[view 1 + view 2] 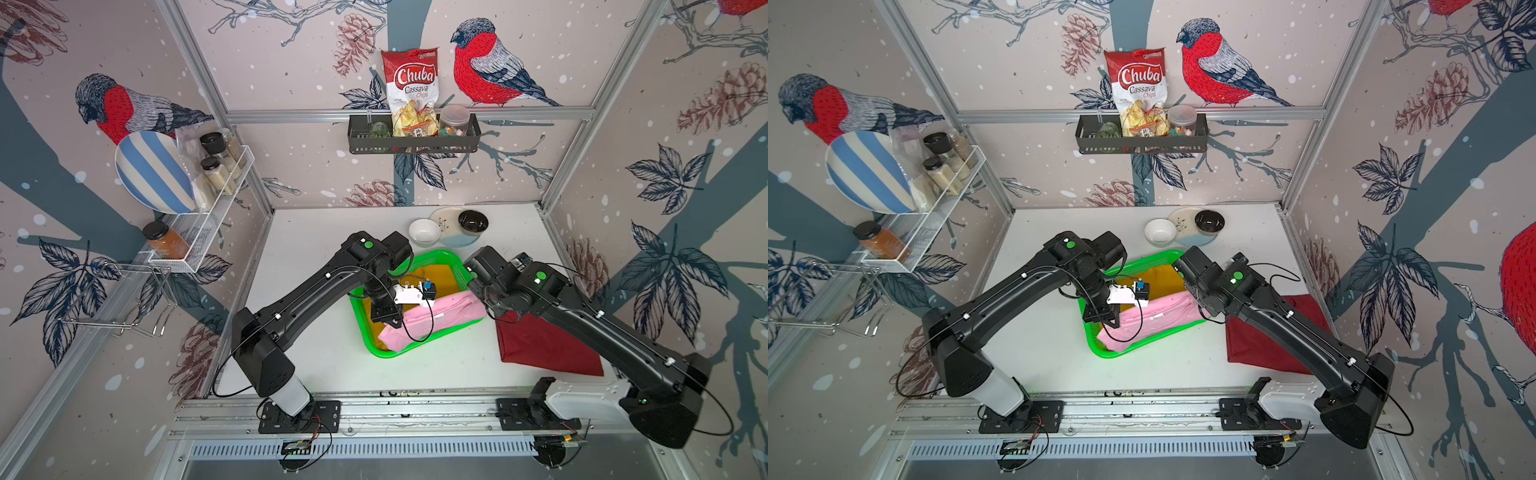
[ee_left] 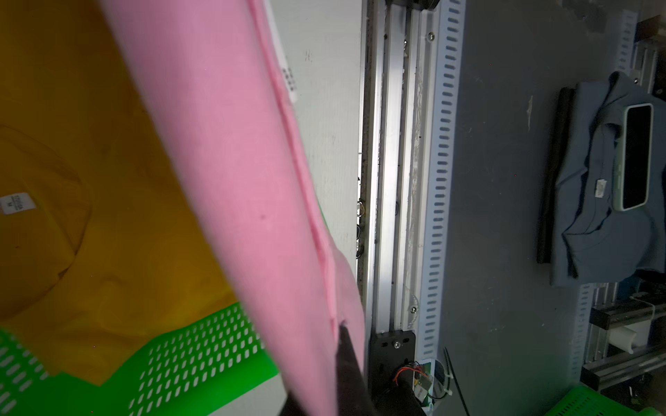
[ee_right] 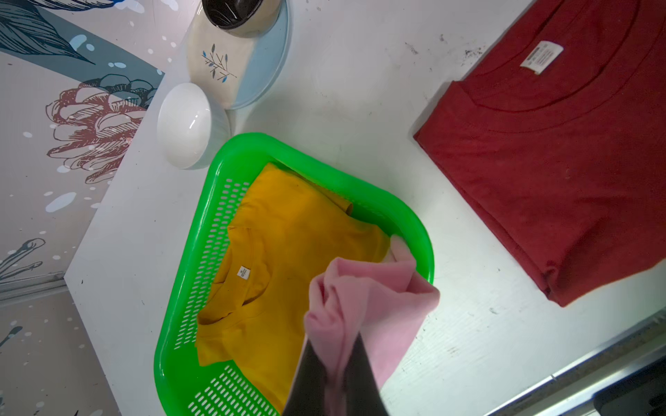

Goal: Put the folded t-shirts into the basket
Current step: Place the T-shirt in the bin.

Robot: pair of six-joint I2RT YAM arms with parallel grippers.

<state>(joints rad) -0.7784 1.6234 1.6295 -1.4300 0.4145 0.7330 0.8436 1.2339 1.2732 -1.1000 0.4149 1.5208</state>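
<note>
Step in hand: pink t-shirt [image 1: 440, 313] being placed — held across basket [image 1: 382, 353], ends pinched by left gripper [image 2: 326, 392] and right gripper [image 3: 337, 374], both clamped on cloth. Yellow t-shirt [image 3: 288, 234] already inside; dark red t-shirt [image 1: 540, 345] outside, nearby. Next — pink to be lowered flat, both grips released together.

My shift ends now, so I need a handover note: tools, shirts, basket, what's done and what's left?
left tool and right tool: both shut on the pink shirt, one at each end.
It hangs across the basket, not released.
yellow shirt: in the basket, done.
dark red shirt: on the table, right of the basket.
Left: release pink, then load dark red.
</note>
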